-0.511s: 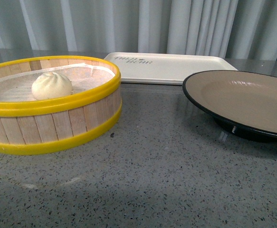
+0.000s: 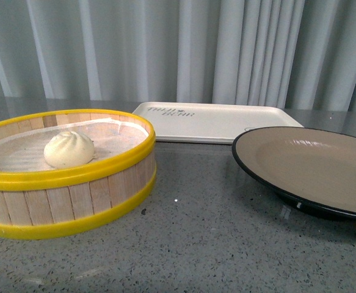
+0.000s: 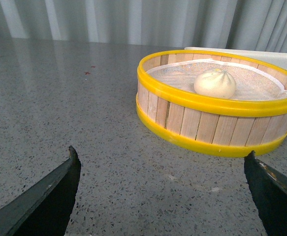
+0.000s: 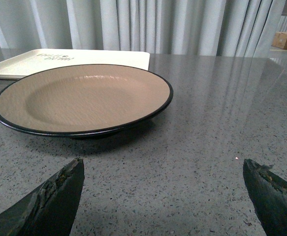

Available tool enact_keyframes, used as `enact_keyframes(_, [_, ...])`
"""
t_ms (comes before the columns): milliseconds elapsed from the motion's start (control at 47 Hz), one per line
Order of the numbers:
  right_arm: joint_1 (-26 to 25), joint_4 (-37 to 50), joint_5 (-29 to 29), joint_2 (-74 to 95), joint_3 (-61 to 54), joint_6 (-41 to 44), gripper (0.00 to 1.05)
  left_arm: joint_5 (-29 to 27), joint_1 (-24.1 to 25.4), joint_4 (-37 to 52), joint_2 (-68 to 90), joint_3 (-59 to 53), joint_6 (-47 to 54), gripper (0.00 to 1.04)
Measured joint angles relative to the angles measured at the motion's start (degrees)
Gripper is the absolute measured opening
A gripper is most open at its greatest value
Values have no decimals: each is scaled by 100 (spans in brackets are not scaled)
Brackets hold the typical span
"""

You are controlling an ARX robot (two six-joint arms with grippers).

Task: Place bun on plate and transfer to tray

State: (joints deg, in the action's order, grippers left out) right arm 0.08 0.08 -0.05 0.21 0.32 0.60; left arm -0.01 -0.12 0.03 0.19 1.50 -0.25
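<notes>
The left hand [image 3: 163, 152] is spread wide and holds nothing, its two dark fingers low over the grey speckled stone surface [image 2: 214, 232]. Ahead of it stands the round wooden steamer basket with yellow rims [image 3: 202, 123]. The small pale cream steamed bun with a pleated top [image 3: 214, 83] sits inside on the white liner, apart from the basket wall. The right hand [image 4: 163, 162] is likewise wide apart and empty. Just ahead of it lies the wide shallow tan plate with a black rim [image 4: 84, 98], resting on its dark foot. Beyond the plate, further from that hand, is the flat cream-white rectangular plastic tray with dark lettering [image 4: 69, 61].

The bun looks light and soft, likely to dent or tear under a hard squeeze. It is probably best taken by its flanks, below the pleats, coming down over the basket wall and closing gently. The plate looks stiff, heavier and smoothly glazed, so probably slippery. A pinch on the black rim at the edge nearest the right hand seems the surest hold, with the plate kept level, since the bun could roll in so shallow a well.

Counted: one bun, one plate, one tray, one basket, two hands
</notes>
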Motion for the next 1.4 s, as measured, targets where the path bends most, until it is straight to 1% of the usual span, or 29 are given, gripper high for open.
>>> enact_keyframes(277, [0,0,-2,0,0,0,96,-7,0,-2,0,0,-2,98])
enact_keyframes(298, [0,0,0,0,2,0,96,-68,-13,-11,11,4,-42,98])
enact_keyframes(340, [0,0,-2,0,0,2,96,-415,-120,-37,116,13,-221,98])
enact_keyframes(383, [0,0,0,0,0,0,96,-778,-210,201,413,17,-592,98])
enact_keyframes(426, [0,0,2,0,0,0,96,-789,-210,577,763,31,-789,98])
enact_keyframes(489, [0,0,-7,0,2,2,96,-498,-103,1473,1567,96,-1021,98])
enact_keyframes(532, [0,0,-7,2,0,2,96,-162,7,2105,2114,203,-1108,98])
enact_keyframes(553, [0,0,-4,0,0,2,96,-120,33,2260,2247,243,-1115,98])
enact_keyframes(596, [0,0,-2,0,0,0,96,203,160,2870,2789,417,-1200,98])
enact_keyframes(638, [0,0,0,0,0,2,96,498,236,3289,3187,579,-1224,98])
enact_keyframes(723, [0,0,0,0,0,0,96,1305,372,4500,4494,1220,-1252,98])
enact_keyframes(766, [0,0,-2,0,0,0,96,1666,372,4903,5040,1504,-1235,98])
enact_keyframes(809, [0,0,-2,0,0,2,96,1998,339,5056,5539,1825,-1165,98])
enact_keyframes(830, [0,0,-2,0,0,0,96,2212,302,4996,5810,2046,-1086,98])
enact_keyframes(872, [0,0,-2,0,0,0,96,2382,190,4684,6225,2450,-817,98])
enact_keyframes(915, [0,0,-2,0,0,0,96,2334,76,4262,6585,2855,-557,98])
enact_keyframes(979, [0,0,-2,0,0,0,96,2448,-52,3602,6981,3438,-286,98])
enact_keyframes(1043, [0,0,-2,0,0,0,96,2406,-151,3023,7143,3919,-136,98])
enact_keyframes(1064, [0,0,-2,0,0,0,96,2387,-197,2695,7182,4146,-70,98])
enact_keyframes(1149, [0,0,-2,0,0,0,96,2068,-350,1679,7331,4800,146,98])
enact_keyframes(1170, [0,0,-2,0,0,0,96,2046,-376,1506,7364,4889,177,98])
enact_keyframes(1234, [0,0,-2,0,0,0,96,1742,-496,876,7528,5125,365,98])
enact_keyframes(1340, [0,0,-2,0,0,2,96,1528,-608,155,7770,5311,420,98])
enact_keyframes(1404, [0,0,-2,0,0,0,96,1397,-651,-7,7827,5324,433,98])
